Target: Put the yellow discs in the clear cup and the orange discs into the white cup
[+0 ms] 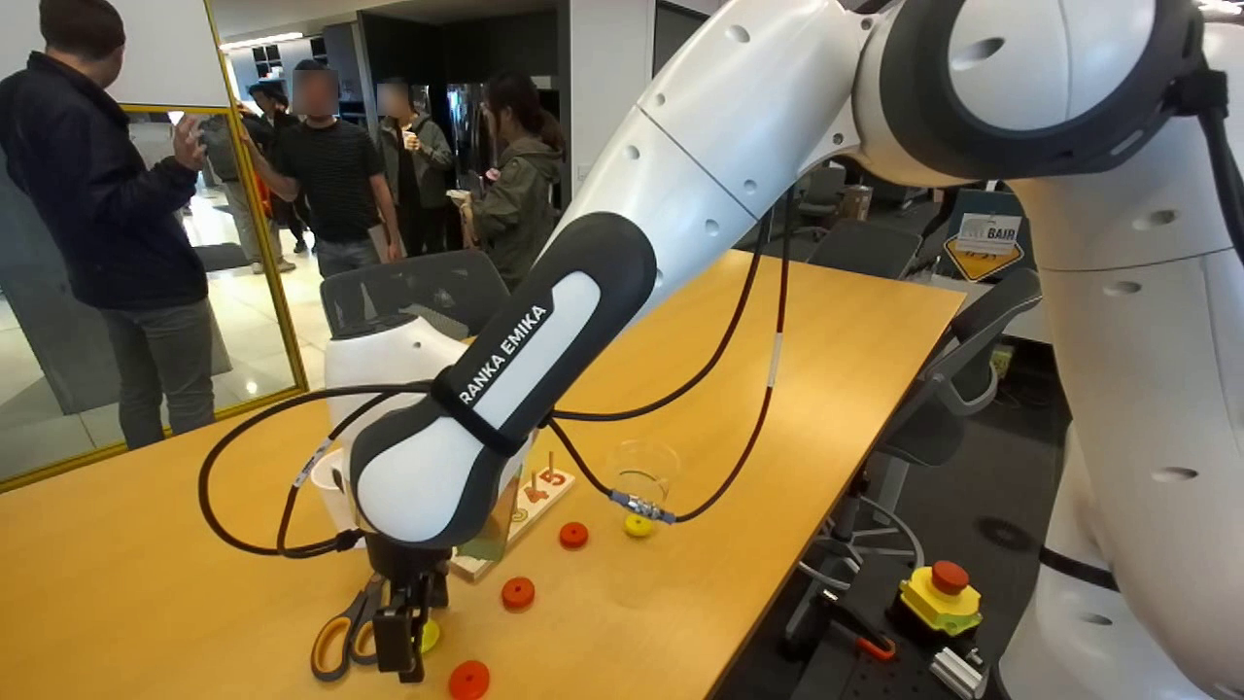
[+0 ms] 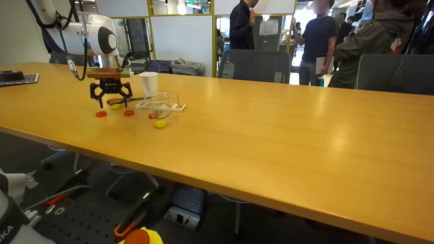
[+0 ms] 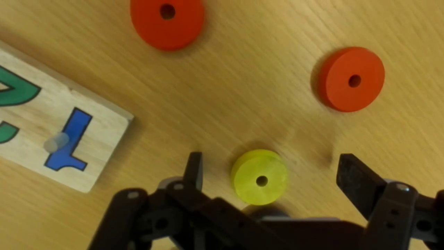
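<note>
Wrist view shows fingers (image 3: 359, 184) spread wide, a yellow disc (image 3: 258, 171) between them and two orange discs (image 3: 341, 80) nearby.

A yellow disc (image 3: 255, 173), holed at its center, lies flat near two orange discs (image 3: 349, 92), round and holed alike. A third orange disc (image 1: 573, 540) lies flat near the transparent clear cup (image 1: 643, 474). Another yellow disc (image 2: 161, 124) shows right at that cup, though whether inside or just beside it is hard to tell. The white cup (image 2: 149, 84), opaque and wider at the rim, stands upright.
</note>
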